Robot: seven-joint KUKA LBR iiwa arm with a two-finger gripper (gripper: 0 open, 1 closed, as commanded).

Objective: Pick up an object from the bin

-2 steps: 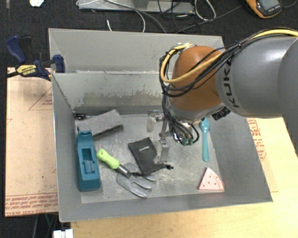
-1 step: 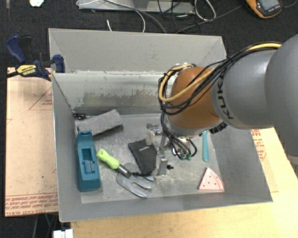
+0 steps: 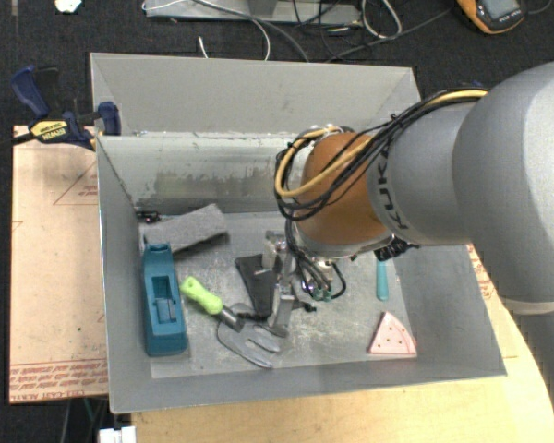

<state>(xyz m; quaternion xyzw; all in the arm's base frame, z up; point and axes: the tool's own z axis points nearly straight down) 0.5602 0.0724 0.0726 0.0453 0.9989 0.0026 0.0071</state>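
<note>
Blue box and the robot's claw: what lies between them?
In the camera view, a green-handled spatula lies between the blue box and the gripper, handle toward the box, metal head by the gripper. A black piece lies there too.

bin (image 3: 258,90): scuffed matt metal | blue case (image 3: 163,305): smooth plastic | block (image 3: 186,228): foam

Blue plastic tool (image 3: 163,303) at 8 o'clock, grey foam block (image 3: 186,229) at 9 o'clock, pink triangle (image 3: 391,337) at 5 o'clock, teal pen (image 3: 382,281) at 4 o'clock, orange device (image 3: 487,0) at 1 o'clock, white scrap (image 3: 68,4) at 11 o'clock, dark cables (image 3: 351,9) at 12 o'clock
</note>
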